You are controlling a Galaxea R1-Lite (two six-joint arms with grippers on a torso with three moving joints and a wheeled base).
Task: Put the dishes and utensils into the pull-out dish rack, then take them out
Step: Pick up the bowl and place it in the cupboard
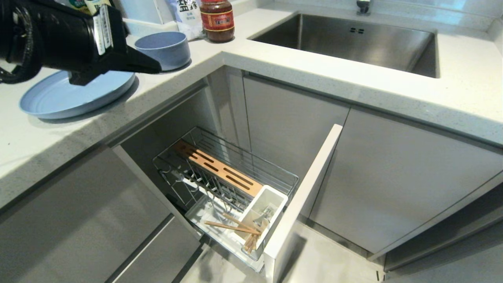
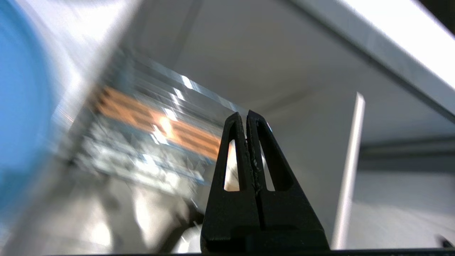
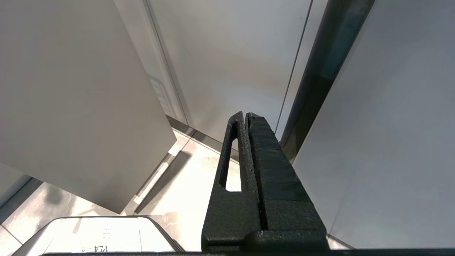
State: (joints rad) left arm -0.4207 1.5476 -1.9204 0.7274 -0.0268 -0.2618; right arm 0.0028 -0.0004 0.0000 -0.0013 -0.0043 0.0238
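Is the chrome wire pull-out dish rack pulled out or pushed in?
Pulled out: the chrome wire pull-out dish rack stands clear of the cabinet, its pale-grey front panel forward.

One plate (image 1: 59, 98), one bowl (image 1: 165, 49), several chopsticks (image 1: 232, 227), one jar (image 1: 217, 20).

We see a pale speckled counter (image 1: 353, 84) that turns a corner above plain grey cabinet doors (image 1: 397, 181). A steel sink (image 1: 353, 41) is set into its far stretch, with the foot of a tap (image 1: 363, 6) at the back edge. In the corner behind stand a dark-red jar (image 1: 217, 19) with a printed label and a white packet (image 1: 186, 13) just beside it. Below us the floor (image 1: 334, 263) is light grey tile with thin joints. Bright light glares off the cabinet fronts and the floor
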